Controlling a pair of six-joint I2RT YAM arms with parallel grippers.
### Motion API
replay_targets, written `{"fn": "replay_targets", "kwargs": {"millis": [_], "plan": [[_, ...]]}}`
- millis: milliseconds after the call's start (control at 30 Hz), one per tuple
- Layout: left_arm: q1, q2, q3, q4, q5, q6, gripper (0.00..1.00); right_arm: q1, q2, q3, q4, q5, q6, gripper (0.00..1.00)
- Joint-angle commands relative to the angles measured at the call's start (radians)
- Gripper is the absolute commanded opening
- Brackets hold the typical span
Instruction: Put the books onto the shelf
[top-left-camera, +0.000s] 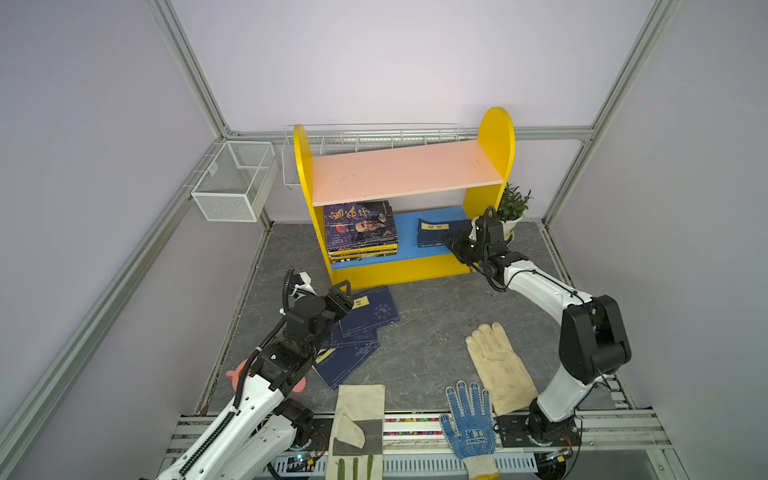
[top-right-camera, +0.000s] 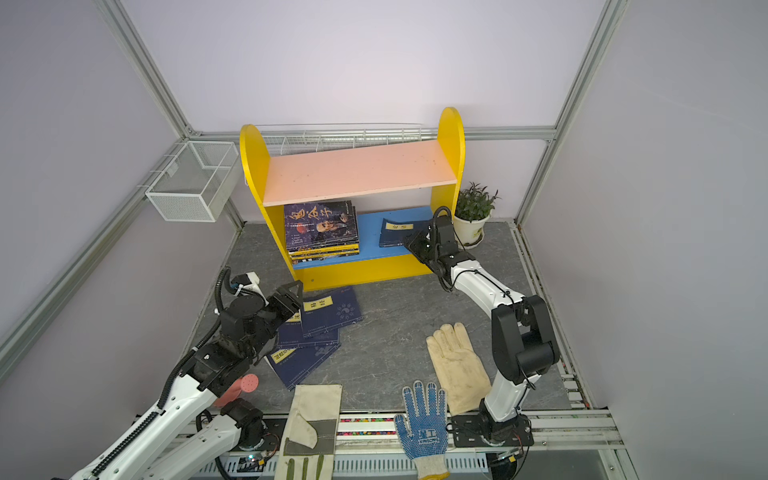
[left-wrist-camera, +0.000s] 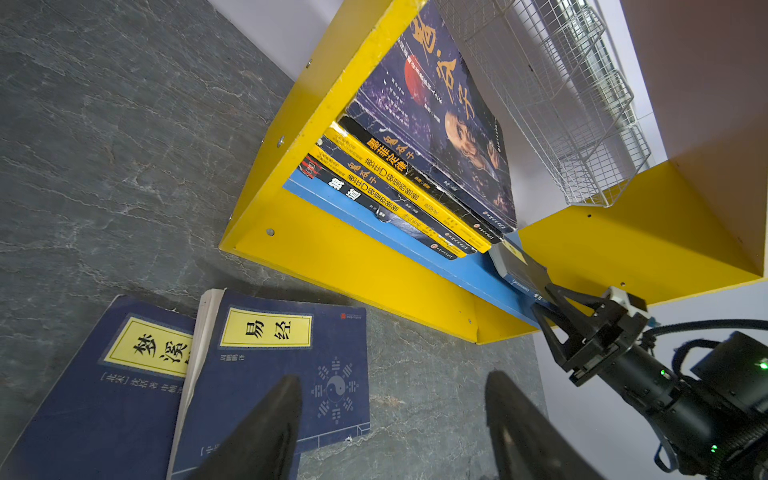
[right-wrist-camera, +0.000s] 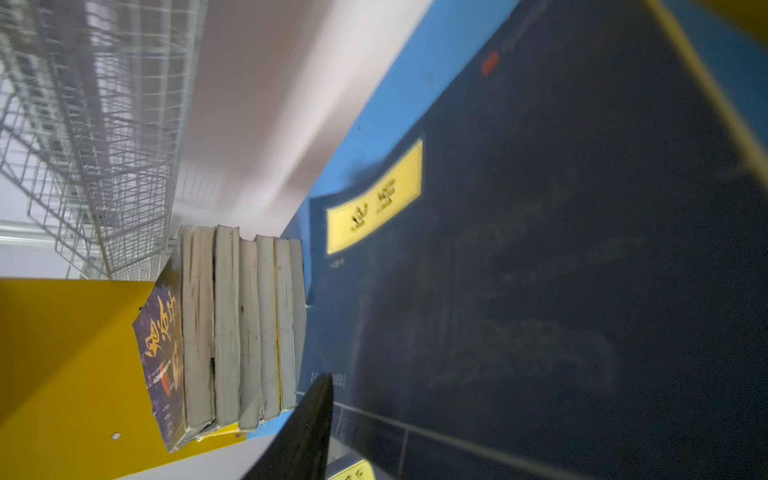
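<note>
Left wrist view shows you the left claw (left-wrist-camera: 392, 378) open, its fingers wide apart and empty above the top one of three navy books (top-left-camera: 365, 320). They lie overlapped on the bench (top-left-camera: 436, 316), just in front of the shelf (top-left-camera: 407, 172). On the blue lower board (top-left-camera: 407, 243) a stack of books (top-left-camera: 360, 226) lies flat at the left end and one navy book (top-left-camera: 436, 235) at the right end. The right claw (top-left-camera: 449, 243) is at this book's near edge; you cannot tell whether it grips it.
</note>
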Motion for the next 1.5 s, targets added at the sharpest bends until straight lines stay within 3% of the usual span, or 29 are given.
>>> {"fn": "replay_targets", "kwargs": {"millis": [0, 200, 333, 500, 567, 733, 833, 1300, 1467], "plan": [[0.0, -0.006, 0.011, -0.002, -0.005, 0.01, 0.69, -0.019, 0.026, 0.013, -0.058, 0.005, 0.059, 0.59], [0.0, 0.0, 0.008, 0.008, 0.003, 0.01, 0.69, -0.031, 0.028, 0.013, -0.124, 0.023, 0.061, 0.73], [-0.001, 0.012, 0.007, 0.014, 0.008, 0.01, 0.69, -0.035, 0.009, 0.004, -0.136, 0.023, 0.009, 0.75], [0.0, 0.024, 0.007, 0.001, -0.002, 0.009, 0.69, -0.029, -0.053, -0.017, -0.162, 0.023, -0.094, 0.64], [-0.001, 0.052, 0.008, -0.009, -0.01, 0.008, 0.69, -0.026, -0.072, -0.026, -0.19, 0.027, -0.114, 0.55], [0.001, 0.085, 0.017, -0.022, -0.012, 0.006, 0.7, -0.02, -0.074, -0.037, -0.215, 0.042, -0.144, 0.2], [0.001, 0.1, 0.026, -0.037, -0.015, 0.006, 0.7, -0.019, -0.049, -0.019, -0.213, 0.04, -0.144, 0.12], [0.005, 0.104, 0.015, -0.164, -0.075, -0.053, 0.7, 0.0, 0.032, 0.022, -0.1, 0.158, -0.089, 0.12], [0.014, 0.107, 0.004, -0.167, -0.072, -0.055, 0.7, 0.021, 0.03, 0.009, -0.034, 0.267, -0.089, 0.12]]}}
